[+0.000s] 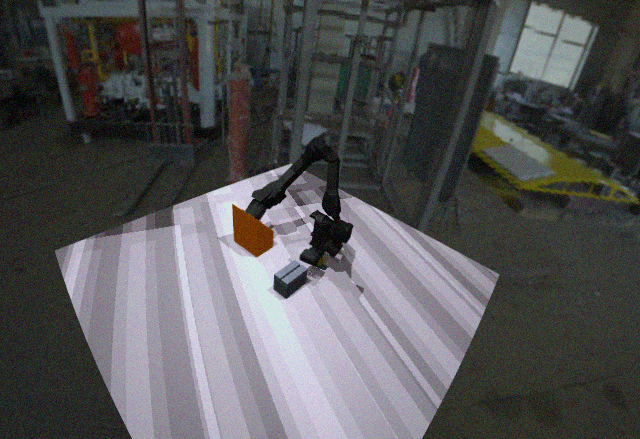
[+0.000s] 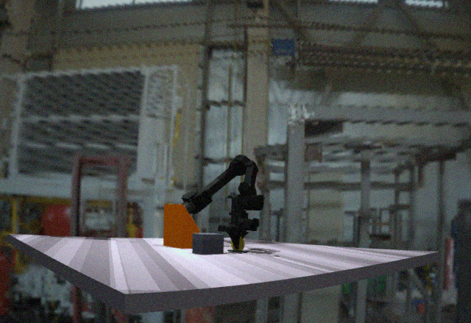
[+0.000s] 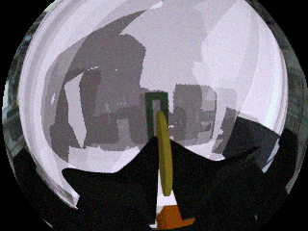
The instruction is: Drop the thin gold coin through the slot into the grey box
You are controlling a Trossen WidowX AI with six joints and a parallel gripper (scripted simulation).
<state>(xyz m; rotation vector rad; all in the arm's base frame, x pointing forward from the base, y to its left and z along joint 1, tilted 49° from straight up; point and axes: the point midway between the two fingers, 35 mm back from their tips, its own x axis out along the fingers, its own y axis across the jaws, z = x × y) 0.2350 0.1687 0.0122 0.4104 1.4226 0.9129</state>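
The gold coin (image 2: 242,244) (image 3: 166,164) stands on edge, seen nearly edge-on in the wrist view. My gripper (image 2: 238,244) (image 3: 158,141) points down and is shut on the coin, with one dark finger against each face. The dark-green holder (image 2: 236,251) (image 3: 149,115) lies flat on the table under the coin. Whether the coin's lower edge still touches the holder is hard to tell. The grey box (image 1: 289,283) (image 2: 207,244) (image 3: 247,140) stands close beside the gripper, with a narrow slot line along its lid in the top view.
An orange panel (image 1: 252,232) (image 2: 176,228) (image 3: 170,218) stands upright on the striped table (image 1: 217,372) (image 2: 160,274), near the arm's base and behind the box. In the wrist view the box is beyond the right finger.
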